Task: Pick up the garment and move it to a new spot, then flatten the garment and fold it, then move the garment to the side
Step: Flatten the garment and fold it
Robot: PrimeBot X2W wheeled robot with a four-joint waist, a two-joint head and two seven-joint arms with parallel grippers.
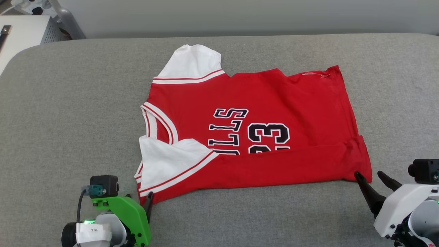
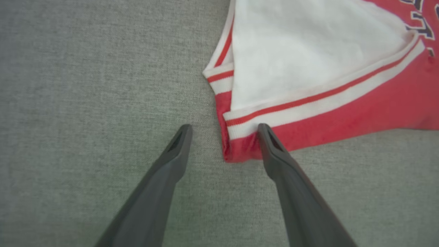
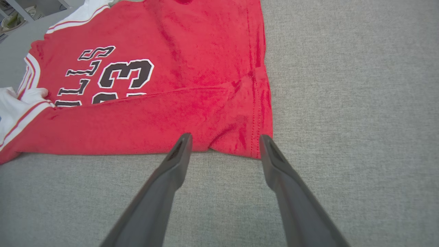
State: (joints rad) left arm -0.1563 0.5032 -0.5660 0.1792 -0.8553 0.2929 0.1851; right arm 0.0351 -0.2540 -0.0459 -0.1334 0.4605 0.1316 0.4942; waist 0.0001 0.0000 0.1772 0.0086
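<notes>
The garment (image 1: 260,103) is a red T-shirt with white sleeves and black "BULLS 23" print, lying sideways on the grey cushion (image 1: 68,120), collar to the left. Its near long edge is folded over onto the print, hiding the lower part of the letters. My left gripper (image 1: 144,206) stands open at the near-left corner, beside the folded white sleeve (image 2: 308,51); its fingers straddle that corner (image 2: 224,127). My right gripper (image 1: 368,174) is open at the near-right hem corner (image 3: 240,137), fingertips (image 3: 224,137) at the cloth's edge. Neither holds anything.
The grey cushion stretches bare to the left, right and front of the shirt. A white perforated cabinet (image 1: 24,31) stands beyond the cushion's rounded far-left corner. A pale wall (image 1: 240,13) runs along the back.
</notes>
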